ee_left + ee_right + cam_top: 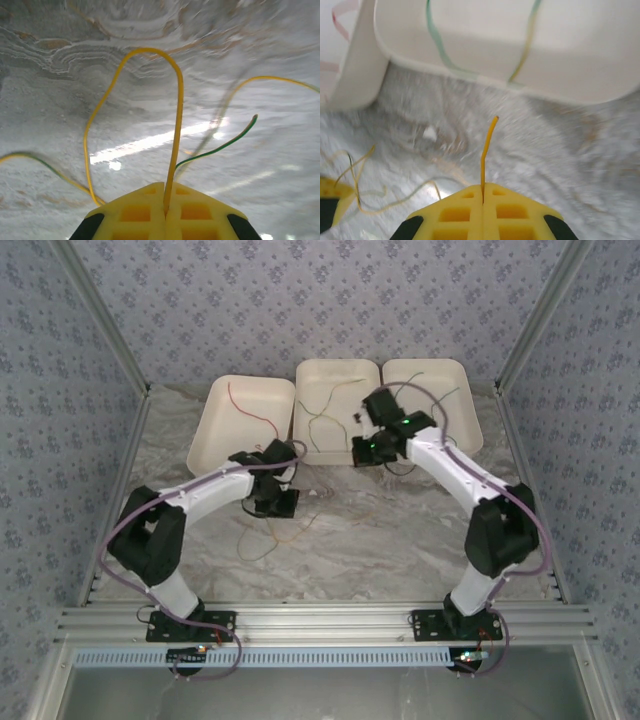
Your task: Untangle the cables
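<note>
While the left end effector [165, 192] clamps a looped yellow cable [178, 100] over the table [400, 530] middle, the right end effector [483, 192] clamps a straight yellow cable [487, 137] near the far-edge trays [212, 430].

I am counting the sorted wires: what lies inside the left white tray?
One red cable lies inside the left tray. The left arm covers the tray's near right corner, so anything there cannot be seen.

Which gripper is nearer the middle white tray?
Right. The right gripper sits just before the middle tray's near edge; the left gripper hangs farther off, over the table.
</note>
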